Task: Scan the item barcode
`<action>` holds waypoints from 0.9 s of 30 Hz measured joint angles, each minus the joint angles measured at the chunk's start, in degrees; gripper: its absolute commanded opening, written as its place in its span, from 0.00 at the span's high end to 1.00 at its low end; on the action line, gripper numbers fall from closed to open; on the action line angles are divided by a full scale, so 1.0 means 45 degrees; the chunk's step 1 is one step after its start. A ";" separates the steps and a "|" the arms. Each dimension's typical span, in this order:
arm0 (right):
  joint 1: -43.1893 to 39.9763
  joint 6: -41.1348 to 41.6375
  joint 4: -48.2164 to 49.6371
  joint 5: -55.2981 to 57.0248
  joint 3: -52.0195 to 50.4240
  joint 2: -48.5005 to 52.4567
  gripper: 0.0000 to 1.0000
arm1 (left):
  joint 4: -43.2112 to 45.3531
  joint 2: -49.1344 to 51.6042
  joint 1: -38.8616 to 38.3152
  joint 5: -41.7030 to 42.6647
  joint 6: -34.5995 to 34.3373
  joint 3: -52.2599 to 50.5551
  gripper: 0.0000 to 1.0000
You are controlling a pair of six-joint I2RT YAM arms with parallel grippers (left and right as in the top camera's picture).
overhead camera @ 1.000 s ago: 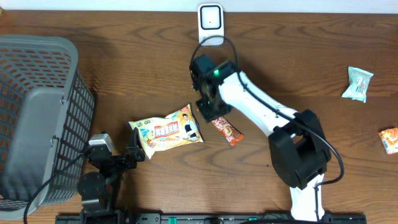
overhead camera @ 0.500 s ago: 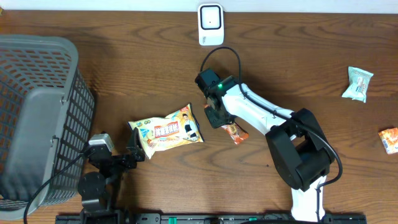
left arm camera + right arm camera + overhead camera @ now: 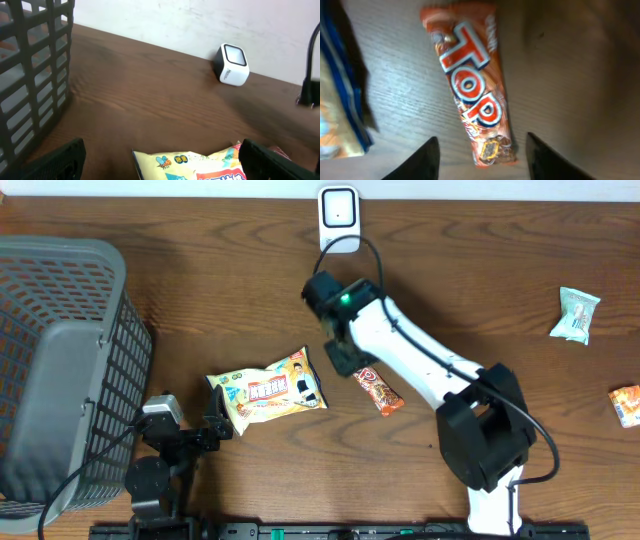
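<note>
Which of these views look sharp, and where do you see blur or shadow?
Overhead: sharp and evenly lit throughout. Left wrist: the scanner and the bag are clear, but the jaws at the bottom edge are soft and dark. Right wrist: the bar is slightly blurred, though its big letters read, and shadow darkens the right side of the table.

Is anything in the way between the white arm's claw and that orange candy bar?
Nothing visible: the TOP bar lies bare on the table below the open right gripper; the yellow snack bag sits beside it, apart.
</note>
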 measured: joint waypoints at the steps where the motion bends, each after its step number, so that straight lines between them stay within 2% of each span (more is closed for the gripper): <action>1: 0.0146 -0.0019 0.0219 0.0102 -0.0359 0.0000 0.47 | 0.0000 0.0000 0.0000 0.0005 0.0000 0.0000 0.02; 6: 0.0675 -0.0005 0.1768 0.0981 -0.2210 0.0005 0.49 | 0.0000 0.0000 0.0000 0.0005 0.0000 0.0000 0.02; 12: 0.0651 -0.0257 0.4512 0.2458 -0.4061 -0.0413 0.63 | 0.0000 0.0000 0.0000 0.0000 0.0000 0.0000 0.02; 13: 0.0656 -0.0369 0.4896 0.2618 -0.4323 -0.0539 0.68 | 0.0000 0.0000 0.0000 0.0005 0.0000 0.0000 0.02; 16: 0.0656 -0.1107 0.6023 0.3016 -0.5348 -0.0957 0.99 | 0.0000 0.0000 0.0000 0.0000 0.0000 0.0000 0.02; 22: 0.0627 -0.1656 0.5629 0.3322 -0.6178 -0.1273 0.99 | 0.0000 0.0000 0.0000 0.0005 0.0000 0.0000 0.02; 27: 0.0131 -0.2497 0.3104 0.0695 -0.5051 -0.1083 0.99 | 0.0000 0.0000 0.0000 0.0005 0.0000 0.0000 0.02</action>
